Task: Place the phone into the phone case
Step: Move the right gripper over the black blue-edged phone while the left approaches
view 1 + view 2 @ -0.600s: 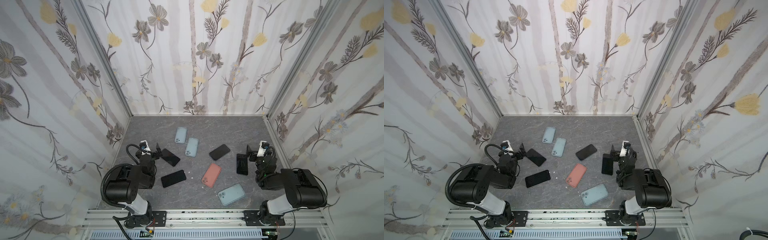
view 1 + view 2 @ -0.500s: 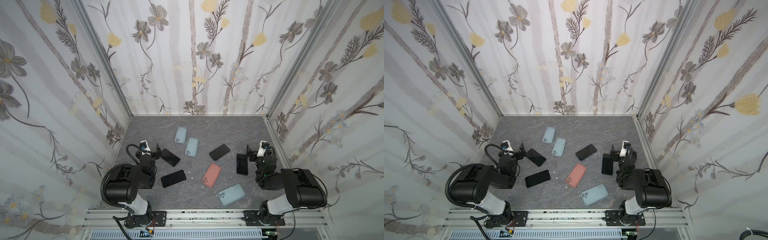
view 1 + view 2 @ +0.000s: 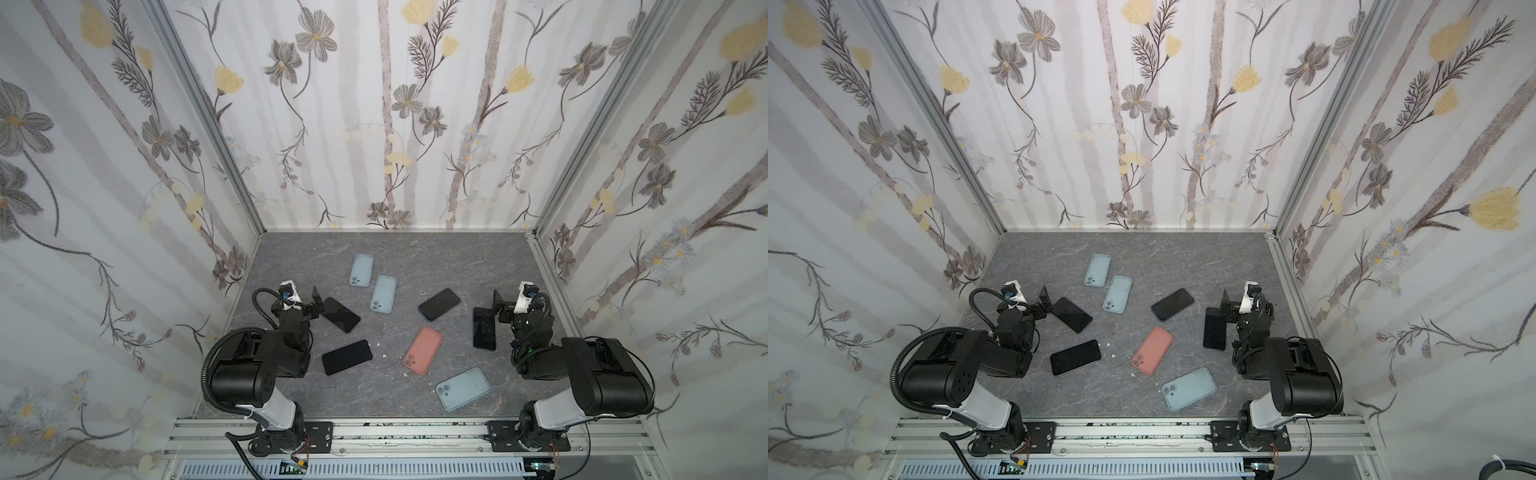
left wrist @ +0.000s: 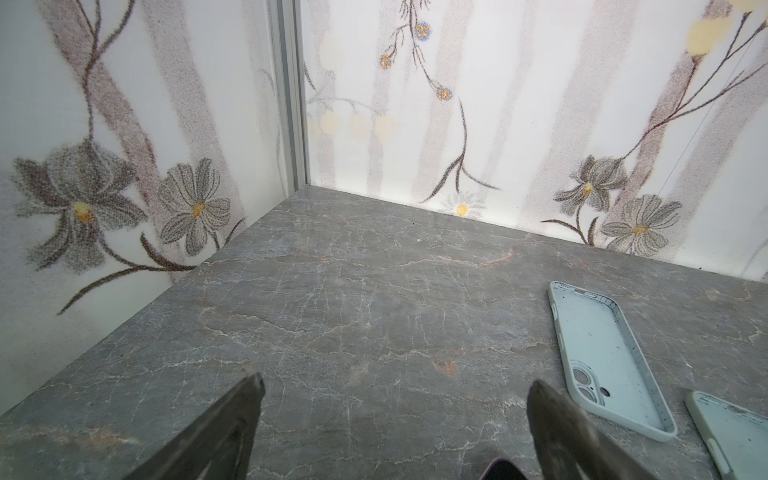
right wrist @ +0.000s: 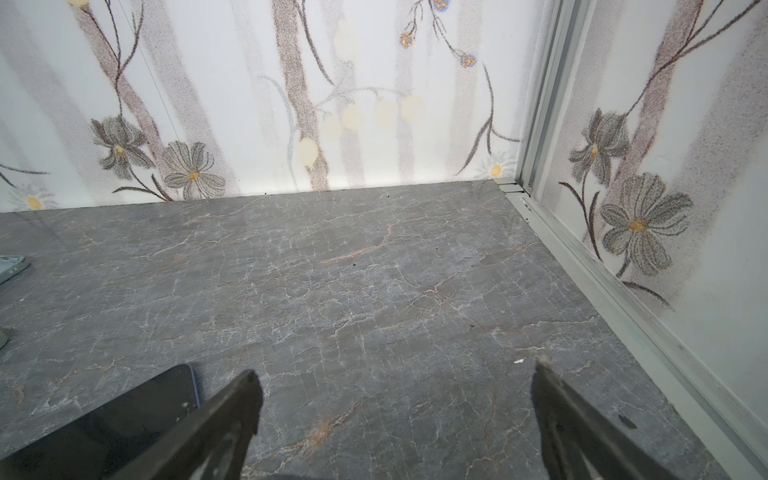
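Several black phones lie flat on the grey marbled floor in both top views: one (image 3: 340, 314) beside my left gripper (image 3: 316, 301), one (image 3: 347, 357) nearer the front, one (image 3: 439, 304) mid-floor, one (image 3: 484, 328) by my right gripper (image 3: 490, 309). The phone cases are empty: two light blue (image 3: 361, 270) (image 3: 383, 293), a coral one (image 3: 423, 350) and a larger blue one (image 3: 463, 388). Both grippers hang open and empty well above the floor. The left wrist view shows open jaws (image 4: 395, 386) and a blue case (image 4: 606, 357). The right wrist view shows open jaws (image 5: 395, 378) and a black phone (image 5: 124, 419).
Flowered walls close in the floor on three sides, with metal corner posts (image 3: 544, 232). An aluminium rail (image 3: 374, 432) carrying both arm bases runs along the front edge. Small white crumbs (image 3: 384, 356) lie near the coral case.
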Motion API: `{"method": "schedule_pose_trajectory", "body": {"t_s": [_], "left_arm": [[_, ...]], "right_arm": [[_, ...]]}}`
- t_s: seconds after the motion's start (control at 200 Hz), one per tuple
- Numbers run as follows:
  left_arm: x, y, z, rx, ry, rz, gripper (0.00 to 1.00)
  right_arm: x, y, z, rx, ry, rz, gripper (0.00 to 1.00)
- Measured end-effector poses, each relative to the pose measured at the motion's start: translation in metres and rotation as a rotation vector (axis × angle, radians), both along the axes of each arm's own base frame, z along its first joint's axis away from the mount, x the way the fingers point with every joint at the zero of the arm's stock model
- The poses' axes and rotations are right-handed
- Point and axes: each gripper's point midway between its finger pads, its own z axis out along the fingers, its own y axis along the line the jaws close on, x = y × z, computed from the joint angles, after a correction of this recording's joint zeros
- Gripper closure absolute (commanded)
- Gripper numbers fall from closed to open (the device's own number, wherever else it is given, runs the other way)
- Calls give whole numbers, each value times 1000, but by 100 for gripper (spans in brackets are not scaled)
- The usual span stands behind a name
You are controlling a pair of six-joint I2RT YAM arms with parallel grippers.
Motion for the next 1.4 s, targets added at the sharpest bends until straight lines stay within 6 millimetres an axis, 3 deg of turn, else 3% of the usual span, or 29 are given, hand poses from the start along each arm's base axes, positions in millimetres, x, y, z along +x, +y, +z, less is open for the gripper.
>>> {"method": "schedule_pose_trajectory", "body": {"t_s": [0.929,0.999,1.114,1.174,1.289,1.399], "left_arm": [[1,1,2,-6,4,-11,0],[5,4,21,-12,-17,11,0],[18,10,90,-37,-127,53,1],[23,10,120,-65,-160,57,4],[31,-3,161,-140,-176,6,6],[39,-52,185,-190,-133,-156,6]], "right_arm": [[0,-3,5,2,0,-8,1],[4,-5,28,3,-30,-21,2],[18,-9,96,43,-108,-41,4],[24,-7,118,70,-102,-39,6],[31,11,131,146,9,9,8],[26,48,124,202,168,80,9]]}}
